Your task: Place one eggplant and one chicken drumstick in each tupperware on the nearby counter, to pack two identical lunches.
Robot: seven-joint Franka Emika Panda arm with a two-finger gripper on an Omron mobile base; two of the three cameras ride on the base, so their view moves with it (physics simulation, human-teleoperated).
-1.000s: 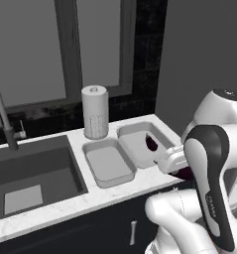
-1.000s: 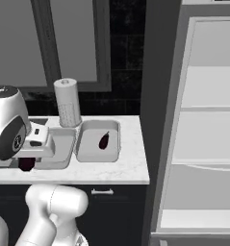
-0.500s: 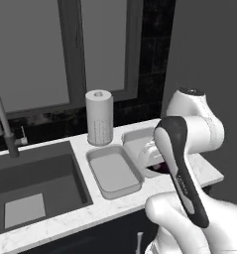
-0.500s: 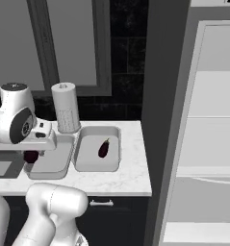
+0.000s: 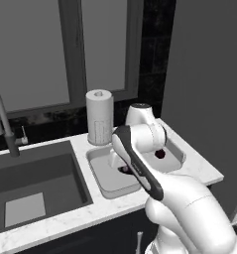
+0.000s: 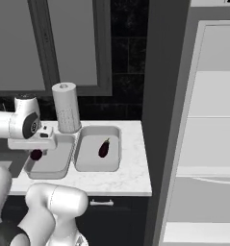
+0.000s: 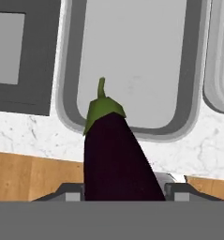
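The pincer (image 6: 36, 150) is clenched around a dark purple eggplant (image 7: 115, 157), which hangs between its jaws with the green cap and stem pointing away from the hand. It hovers above the near edge of the left tupperware (image 6: 51, 163), a pale-grey tray sitting on the white marble counter (image 6: 131, 173). In the hand view that tray (image 7: 132, 70) lies directly beyond the eggplant's stem. Just beside it on the right sits the second tupperware (image 6: 97, 161), touching or nearly touching the first, with another eggplant (image 6: 104, 148) lying inside. A paper towel roll (image 6: 67, 107) stands upright behind the two trays. A dark sink basin (image 5: 30, 186) is set into the counter left of the trays.
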